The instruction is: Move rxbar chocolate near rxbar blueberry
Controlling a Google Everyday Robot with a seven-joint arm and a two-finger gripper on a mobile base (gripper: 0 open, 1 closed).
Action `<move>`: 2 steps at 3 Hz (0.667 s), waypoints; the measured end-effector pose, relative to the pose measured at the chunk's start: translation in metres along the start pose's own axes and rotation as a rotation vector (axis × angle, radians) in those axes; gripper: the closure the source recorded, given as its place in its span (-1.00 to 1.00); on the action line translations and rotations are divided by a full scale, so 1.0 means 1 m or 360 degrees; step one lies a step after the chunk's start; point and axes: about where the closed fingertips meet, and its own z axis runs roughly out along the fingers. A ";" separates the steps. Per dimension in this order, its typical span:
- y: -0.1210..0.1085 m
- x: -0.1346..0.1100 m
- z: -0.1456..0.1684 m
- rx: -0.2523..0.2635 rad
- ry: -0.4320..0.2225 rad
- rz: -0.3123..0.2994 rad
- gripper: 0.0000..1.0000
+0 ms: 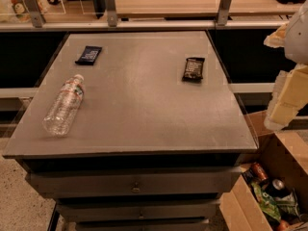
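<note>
- Camera view puts the rxbar chocolate (193,69) flat on the desk (144,124), toward the far right corner, with its white lettering facing up.
- The rxbar blueberry (88,55) lies toward the far left corner. The two bars are well apart, with bare desktop between them.
- A water bottle (64,105) lies on its side near the left edge, closer to the front than the blueberry bar and touching neither bar.
- My gripper (288,97) is the pale blocky shape at the right edge of the view. It is off the side of the desk, above a cardboard box (288,153) on the floor, and well clear of the chocolate bar.
- My jaws stand fully open. I judge that they hold nothing, since both bars rest on the desk.
- By my reckoning the task is not yet begun: the chocolate bar has not been grasped, lifted or carried.
- What is left is to reach in to the chocolate bar, pick it up, bring it across and set it down just beside the blueberry bar.
- Much of my arm is cut off by the right edge, so I cannot make out its pose.
- The blueberry bar's lettering is too faint to read, and the box's contents are a jumble I cannot sort out.
</note>
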 end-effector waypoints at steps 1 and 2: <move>0.000 0.000 0.000 0.0000 0.0000 0.0000 -1.00; -0.019 -0.014 0.004 0.0018 -0.0011 -0.0054 -1.00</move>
